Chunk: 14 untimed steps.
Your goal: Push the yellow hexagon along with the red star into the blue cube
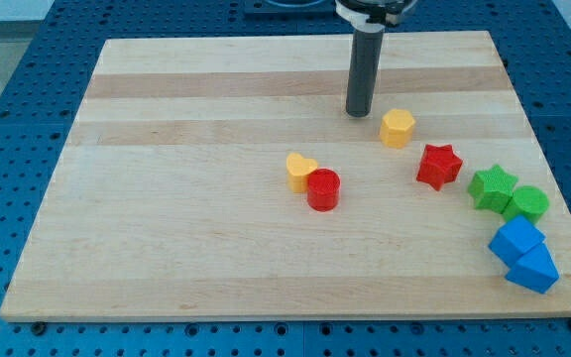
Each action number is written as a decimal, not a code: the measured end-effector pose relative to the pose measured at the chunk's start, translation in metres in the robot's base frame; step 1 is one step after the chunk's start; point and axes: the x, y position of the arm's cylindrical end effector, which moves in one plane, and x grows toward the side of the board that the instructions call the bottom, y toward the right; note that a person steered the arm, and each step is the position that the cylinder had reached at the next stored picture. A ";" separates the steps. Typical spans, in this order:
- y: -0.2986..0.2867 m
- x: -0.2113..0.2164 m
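The yellow hexagon [398, 128] lies right of the board's middle, toward the view's top. The red star [438, 166] sits just below and right of it, a small gap between them. The blue cube [515, 239] is at the view's lower right, touching a blue triangular block [533, 268] below it. My tip [358, 112] is on the board just left of the yellow hexagon and slightly above it, not touching it.
A green star [492, 186] and a green cylinder [529, 203] lie between the red star and the blue cube. A yellow heart [299, 171] touches a red cylinder [323, 189] near the middle. The wooden board [167, 198] has its right edge close to the blue blocks.
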 end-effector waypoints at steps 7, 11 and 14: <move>0.022 0.016; 0.037 0.031; 0.039 0.043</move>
